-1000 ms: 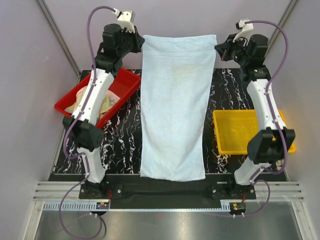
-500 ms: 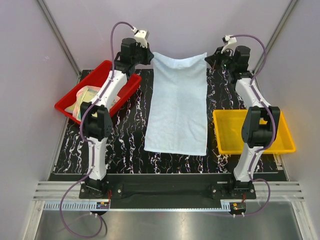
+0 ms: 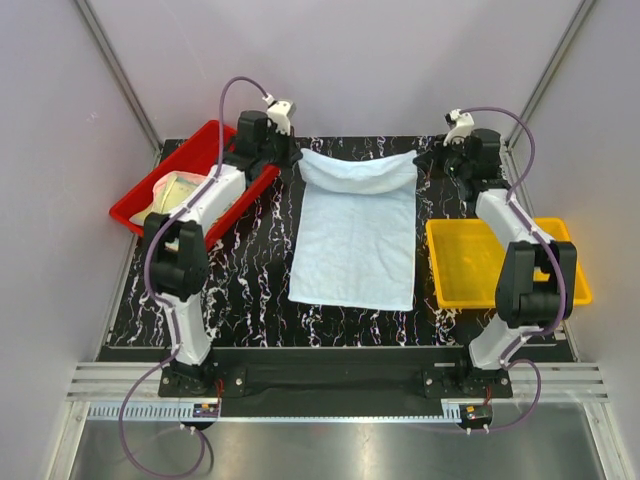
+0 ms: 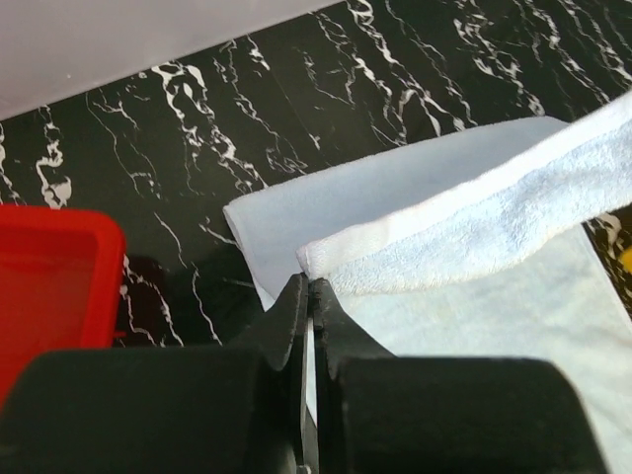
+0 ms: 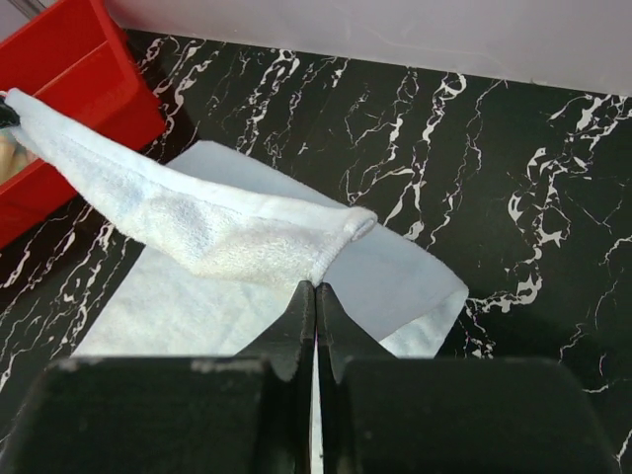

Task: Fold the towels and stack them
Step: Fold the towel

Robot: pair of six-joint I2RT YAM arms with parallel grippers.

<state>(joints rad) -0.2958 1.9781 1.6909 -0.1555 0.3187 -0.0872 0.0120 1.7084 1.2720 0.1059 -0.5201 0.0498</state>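
A pale blue-white towel (image 3: 355,240) lies lengthwise on the black marbled table, its far edge lifted and sagging between both grippers. My left gripper (image 3: 297,158) is shut on the towel's far left corner (image 4: 318,259). My right gripper (image 3: 424,158) is shut on the far right corner (image 5: 341,242). In both wrist views the held hem hangs just above the flat part of the towel (image 4: 464,316) (image 5: 178,296). More towels, yellow-green and pink (image 3: 180,195), lie in the red tray (image 3: 205,140) at the left.
A yellow tray (image 3: 470,265) stands at the right, beside my right arm. The red tray also shows in the left wrist view (image 4: 49,267) and the right wrist view (image 5: 69,69). The back wall is close behind both grippers.
Both grippers have come down with the towel's far edge. The towel, hanging long before, now lies mostly flat and its near edge has slid back.
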